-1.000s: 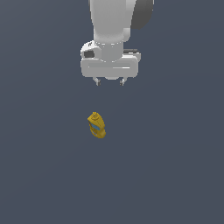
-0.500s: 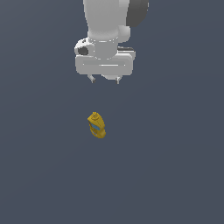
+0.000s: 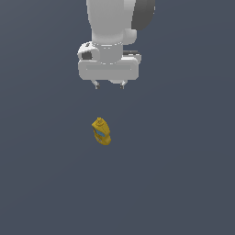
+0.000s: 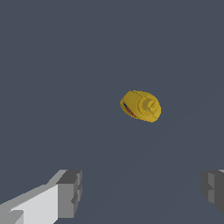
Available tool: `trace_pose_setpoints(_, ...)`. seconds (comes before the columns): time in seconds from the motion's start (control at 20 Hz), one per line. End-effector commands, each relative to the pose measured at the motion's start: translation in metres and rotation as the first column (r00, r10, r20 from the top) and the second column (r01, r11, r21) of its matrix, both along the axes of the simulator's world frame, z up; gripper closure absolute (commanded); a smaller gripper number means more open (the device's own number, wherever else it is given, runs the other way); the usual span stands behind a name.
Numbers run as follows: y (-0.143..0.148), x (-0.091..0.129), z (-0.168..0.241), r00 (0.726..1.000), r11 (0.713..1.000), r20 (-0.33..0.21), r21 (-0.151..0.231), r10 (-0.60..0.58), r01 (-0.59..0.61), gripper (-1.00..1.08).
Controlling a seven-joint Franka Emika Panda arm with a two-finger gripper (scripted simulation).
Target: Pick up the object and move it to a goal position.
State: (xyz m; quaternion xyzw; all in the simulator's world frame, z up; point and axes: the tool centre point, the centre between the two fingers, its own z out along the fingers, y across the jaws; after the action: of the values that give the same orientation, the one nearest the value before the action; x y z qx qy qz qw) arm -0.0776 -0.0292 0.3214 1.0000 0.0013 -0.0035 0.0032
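While the gripper hangs well above the tabletop in the exterior view, the mustard bottle stands below it, untouched. From the wrist view, fingers are spread wide and empty, ready to straddle the bottle.

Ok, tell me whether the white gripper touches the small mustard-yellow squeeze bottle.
Apart. The exterior view shows bare floor between the gripper and the bottle.

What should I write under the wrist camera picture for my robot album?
Open gripper hangs above the small yellow bottle on the grey floor.
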Motion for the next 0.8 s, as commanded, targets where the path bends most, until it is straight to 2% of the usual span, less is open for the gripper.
trace_pose_setpoints(0.0,-0.001,0.002,-0.003,1.000,1.000,0.000,0.000,0.025,-0.025,-0.92)
trace_pose_setpoints(0.4,-0.009,0.012,-0.017,0.987,0.987,0.000,0.002,0.160,-0.160,-0.92)
trace_pose_setpoints(0.75,-0.018,0.024,-0.034,0.949,0.949,0.001,0.004,0.316,-0.316,-0.92)
